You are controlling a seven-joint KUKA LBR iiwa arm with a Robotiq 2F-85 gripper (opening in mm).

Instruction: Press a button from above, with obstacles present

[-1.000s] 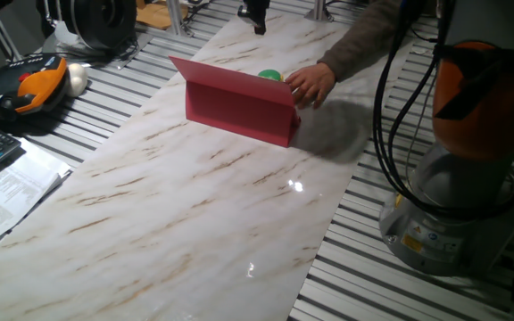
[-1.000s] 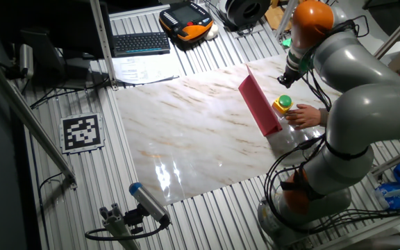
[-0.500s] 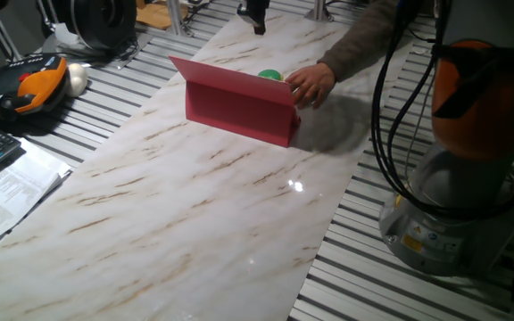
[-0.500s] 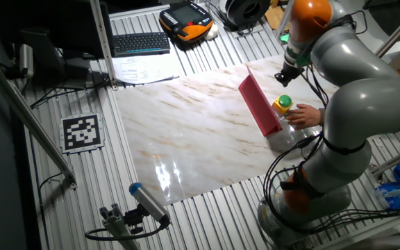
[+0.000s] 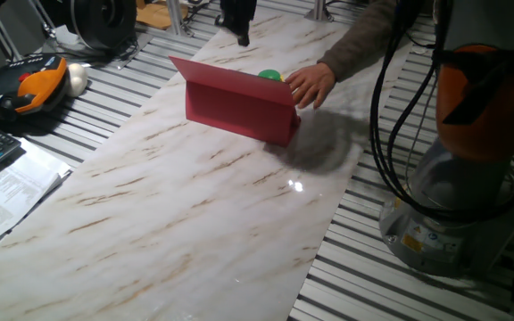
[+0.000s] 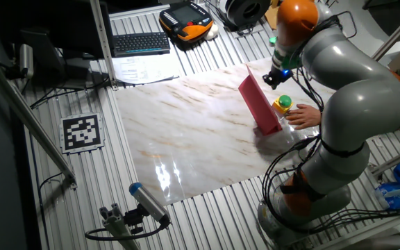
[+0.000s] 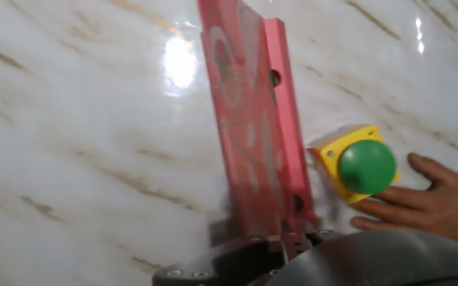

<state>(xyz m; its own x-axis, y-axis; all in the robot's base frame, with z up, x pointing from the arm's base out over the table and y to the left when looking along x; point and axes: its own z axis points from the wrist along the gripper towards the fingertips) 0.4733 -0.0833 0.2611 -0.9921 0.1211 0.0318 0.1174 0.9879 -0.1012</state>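
Note:
The button, a green cap (image 7: pixel 366 164) on a yellow base, sits on the marble table just behind the red board (image 5: pixel 239 111). Only the top of the green cap (image 5: pixel 269 77) shows over the board in one fixed view. In the other fixed view the button (image 6: pixel 282 103) stands right of the board (image 6: pixel 259 105). My gripper (image 6: pixel 276 78) hangs in the air above the far end of the board, left of the button; it shows dark at the top edge (image 5: pixel 237 22). No view shows a gap or contact between its fingertips. In the hand view the board (image 7: pixel 253 119) runs up the middle.
A person's hand (image 5: pixel 310 85) rests on the table touching the button's base, with the arm reaching in from the far right; it also shows in the hand view (image 7: pixel 420 202). A keyboard (image 6: pixel 141 43), papers and an orange pendant (image 5: pixel 34 80) lie beside the marble table (image 5: pixel 194 223).
My gripper has moved sideways from above the button's side toward the board's far end. The person's hand, the button and the board have stayed put.

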